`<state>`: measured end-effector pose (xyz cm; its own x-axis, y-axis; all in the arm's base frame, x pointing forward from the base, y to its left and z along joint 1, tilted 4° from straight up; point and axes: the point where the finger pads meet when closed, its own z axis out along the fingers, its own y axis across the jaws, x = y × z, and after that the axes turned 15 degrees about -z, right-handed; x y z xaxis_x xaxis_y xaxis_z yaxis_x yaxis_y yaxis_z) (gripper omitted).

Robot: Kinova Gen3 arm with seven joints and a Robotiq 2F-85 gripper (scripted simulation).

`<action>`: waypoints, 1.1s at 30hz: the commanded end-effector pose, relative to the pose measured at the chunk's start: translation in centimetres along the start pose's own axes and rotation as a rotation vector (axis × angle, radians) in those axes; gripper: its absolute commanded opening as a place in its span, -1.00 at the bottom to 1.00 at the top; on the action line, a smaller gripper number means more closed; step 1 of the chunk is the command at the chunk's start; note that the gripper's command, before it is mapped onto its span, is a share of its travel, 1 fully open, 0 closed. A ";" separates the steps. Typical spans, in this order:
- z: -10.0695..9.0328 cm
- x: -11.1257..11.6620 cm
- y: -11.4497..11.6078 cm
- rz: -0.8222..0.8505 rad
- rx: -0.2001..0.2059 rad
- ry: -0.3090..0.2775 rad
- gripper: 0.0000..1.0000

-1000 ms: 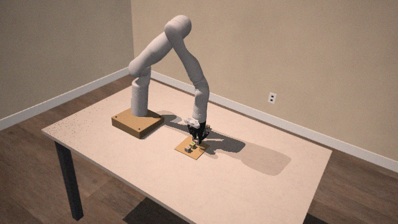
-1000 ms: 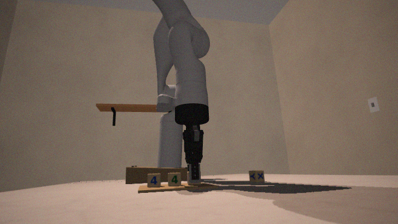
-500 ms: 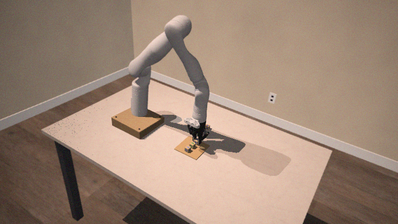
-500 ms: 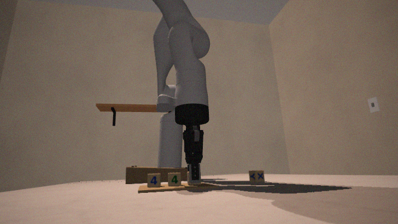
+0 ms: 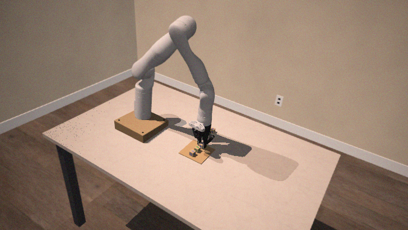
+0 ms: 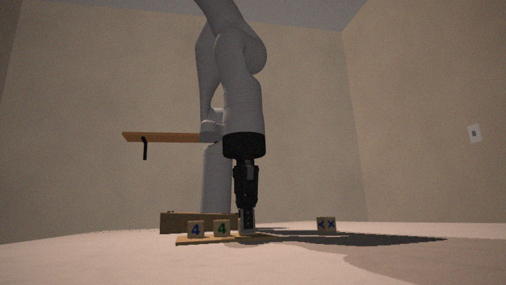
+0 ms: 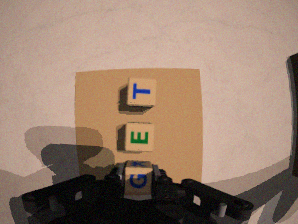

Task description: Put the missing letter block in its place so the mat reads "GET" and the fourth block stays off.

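Note:
A tan mat (image 7: pixel 137 129) lies on the table; it also shows in the top view (image 5: pixel 196 153) and in the exterior view (image 6: pixel 219 238). On it stand a block with a blue T on top (image 7: pixel 140 91) and a block with a green E on top (image 7: pixel 139 137). My gripper (image 7: pixel 138 172) is shut on a third block with a blue G on top (image 7: pixel 136 179), in line with the other two at the mat's near edge in the wrist view. In the exterior view the gripper (image 6: pixel 247 226) holds this block down at the mat. A fourth block (image 6: pixel 326 224) lies off the mat on the table.
The arm's wooden base (image 5: pixel 140 125) stands behind the mat. The arm's shadow falls across the table to the right of the mat. The table edges are far from the mat.

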<state>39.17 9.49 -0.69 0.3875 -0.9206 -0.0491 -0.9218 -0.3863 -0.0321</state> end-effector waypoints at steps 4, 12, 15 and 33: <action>0.1 0.0 -0.3 0.004 0.006 0.000 -0.57; 0.1 0.0 -0.3 0.004 0.006 0.000 -0.42; 0.1 0.0 -0.3 0.004 0.006 0.000 -0.42; 0.1 0.0 -0.3 0.004 0.006 0.000 -0.18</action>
<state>39.17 9.49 -0.69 0.3875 -0.9206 -0.0491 -0.9218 -0.3863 -0.0321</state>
